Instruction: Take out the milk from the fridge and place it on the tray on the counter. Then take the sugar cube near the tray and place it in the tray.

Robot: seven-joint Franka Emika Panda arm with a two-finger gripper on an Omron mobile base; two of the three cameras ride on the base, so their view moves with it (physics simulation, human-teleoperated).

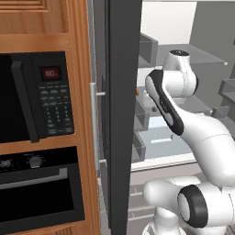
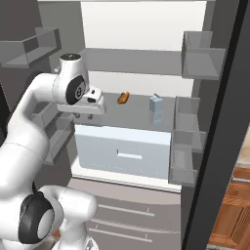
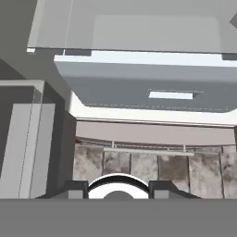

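The fridge (image 2: 141, 29) stands open, its dark door (image 1: 124, 114) edge-on in the left base view. The milk (image 2: 156, 110), a small pale blue-grey carton with a gabled top, stands upright on the middle shelf towards the right. My gripper (image 2: 84, 116) hangs in front of the left end of that shelf, pointing down, well to the left of the carton and apart from it. In the hand view its finger tips (image 3: 76, 190) stand apart with nothing between them, so the gripper (image 3: 118, 190) is open. The tray and the sugar cube are out of view.
A small orange-brown item (image 2: 123, 97) lies on the shelf between gripper and carton. A pale drawer (image 2: 122, 151) sits below the shelf. Door bins (image 2: 188, 127) line the right door, more bins (image 2: 49, 132) the left. A microwave (image 1: 36, 96) and a wall oven (image 1: 36, 188) fill the wooden cabinet at left.
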